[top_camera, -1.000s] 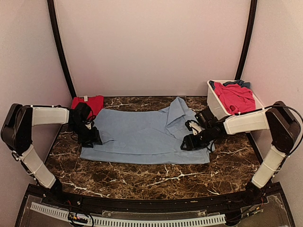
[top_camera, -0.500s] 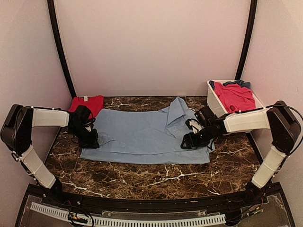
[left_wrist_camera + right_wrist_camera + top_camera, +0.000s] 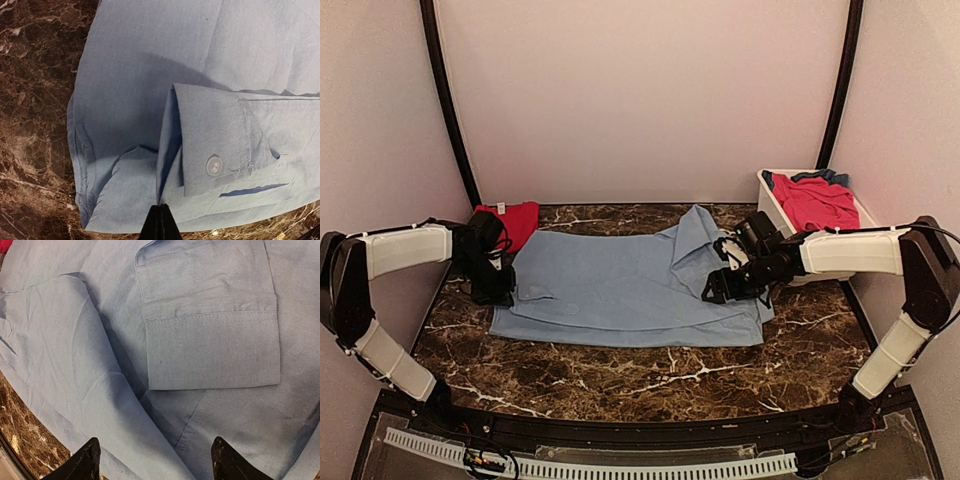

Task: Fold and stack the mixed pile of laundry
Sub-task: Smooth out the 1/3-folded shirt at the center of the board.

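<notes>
The light-blue shirt (image 3: 620,285) lies spread flat across the middle of the marble table. My left gripper (image 3: 496,290) is at the shirt's left edge. In the left wrist view it (image 3: 160,222) is shut on a raised fold of the sleeve, just beside the buttoned cuff (image 3: 215,140). My right gripper (image 3: 716,290) hovers over the shirt's right side. In the right wrist view it (image 3: 155,465) is open, its fingertips (image 3: 82,462) standing wide apart above a folded-over cuff (image 3: 210,340) and holding nothing. A red garment (image 3: 510,218) lies at the back left.
A white tub (image 3: 772,212) stands at the back right, holding a pink-red piece (image 3: 815,205) and a darker blue piece (image 3: 825,178). Bare marble table (image 3: 650,375) runs in front of the shirt. Walls close in on both sides and at the back.
My left gripper has shut on the sleeve fold and shifted left to the shirt's edge. My right gripper has risen a little over the shirt, and is still open.
</notes>
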`<state>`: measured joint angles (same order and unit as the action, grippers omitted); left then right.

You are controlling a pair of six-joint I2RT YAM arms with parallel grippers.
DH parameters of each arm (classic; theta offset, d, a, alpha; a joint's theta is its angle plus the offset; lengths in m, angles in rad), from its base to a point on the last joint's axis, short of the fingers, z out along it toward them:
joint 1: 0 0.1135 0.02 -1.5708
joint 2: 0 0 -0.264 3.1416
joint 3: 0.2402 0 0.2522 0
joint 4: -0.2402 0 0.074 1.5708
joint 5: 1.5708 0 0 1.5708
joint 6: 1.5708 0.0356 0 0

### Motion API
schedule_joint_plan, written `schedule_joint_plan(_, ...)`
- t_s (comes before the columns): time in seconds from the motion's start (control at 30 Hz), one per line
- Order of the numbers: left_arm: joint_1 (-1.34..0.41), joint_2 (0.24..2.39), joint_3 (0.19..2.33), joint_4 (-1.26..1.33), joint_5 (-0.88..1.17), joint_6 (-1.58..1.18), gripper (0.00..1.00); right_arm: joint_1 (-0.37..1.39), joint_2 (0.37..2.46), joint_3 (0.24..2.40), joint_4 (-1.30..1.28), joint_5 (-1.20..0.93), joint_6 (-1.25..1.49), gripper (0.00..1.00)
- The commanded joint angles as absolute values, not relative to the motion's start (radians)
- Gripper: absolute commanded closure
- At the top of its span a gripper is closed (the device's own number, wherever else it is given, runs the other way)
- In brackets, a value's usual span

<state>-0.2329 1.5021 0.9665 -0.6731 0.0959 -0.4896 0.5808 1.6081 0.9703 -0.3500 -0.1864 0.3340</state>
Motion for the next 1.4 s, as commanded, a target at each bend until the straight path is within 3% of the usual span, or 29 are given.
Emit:
schedule_joint_plan(0.0, -0.228, 1.457, 0.969, -0.777, 0.022, -0.45, 1.0, 0.583, 1.589, 0.995, -0.355, -0.191, 0.328, 0.27)
schedule_joint_plan(0.33, -0.229, 1.541, 0.99, -0.71, 0.13, -0.436, 0.99, 0.592, 1.586, 0.991, -0.34, -0.226, 0.312, 0.34)
schedule_joint_plan(0.67, -0.229, 1.563, 0.999, -0.682, 0.15, -0.42, 0.84, 0.611, 1.583, 1.004, -0.416, -0.243, 0.268, 0.32)
schedule_joint_plan(0.87, -0.229, 1.56, 1.0, -0.677, 0.153, -0.417, 0.66, 0.618, 1.662, 1.033, -0.412, -0.29, 0.236, 0.36)
schedule_joint_plan(0.97, -0.229, 1.552, 1.001, -0.682, 0.142, -0.414, 0.57, 0.618, 1.702, 1.044, -0.41, -0.295, 0.224, 0.48)
schedule_joint_plan(1.07, -0.229, 1.524, 0.997, -0.685, 0.123, -0.416, 0.43, 0.615, 1.719, 1.043, -0.4, -0.264, 0.226, 0.72)
schedule_joint_plan(1.17, -0.229, 1.506, 0.996, -0.688, 0.109, -0.419, 0.37, 0.606, 1.725, 1.037, -0.388, -0.238, 0.233, 0.98)
schedule_joint_plan(1.3, -0.229, 1.499, 1.002, -0.69, 0.11, -0.418, 0.36, 0.579, 1.737, 1.036, -0.373, -0.23, 0.233, 1.0)
schedule_joint_plan(1.37, -0.229, 1.499, 1.007, -0.692, 0.109, -0.416, 0.36, 0.568, 1.754, 1.046, -0.375, -0.214, 0.225, 0.96)
